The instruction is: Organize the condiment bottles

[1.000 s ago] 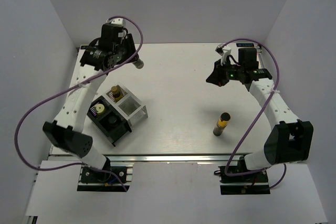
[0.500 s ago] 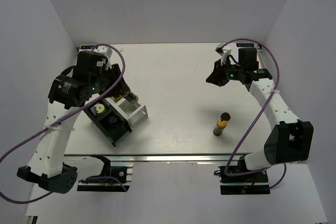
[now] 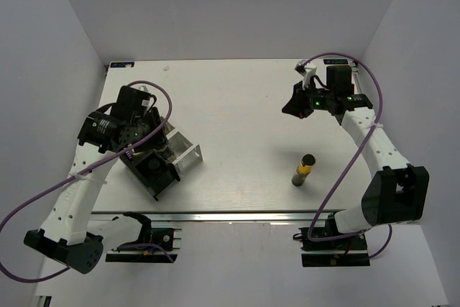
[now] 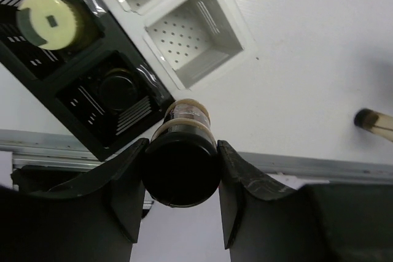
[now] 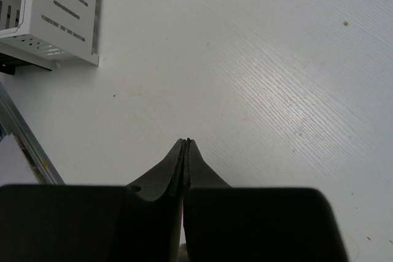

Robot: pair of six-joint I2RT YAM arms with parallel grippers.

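Swung in from the table's far-left corner, the left gripper now hangs above the rack, clamped on a black-capped brown bottle. Farther right, a yellow-labelled bottle stands alone. Beyond it, the right gripper is pinched closed and holds nothing.

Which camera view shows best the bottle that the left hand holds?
The left wrist view: the bottle is centred, dark end toward the camera, clamped in the left hand. In the top view the left arm mostly hides it. The right wrist view does not show it.
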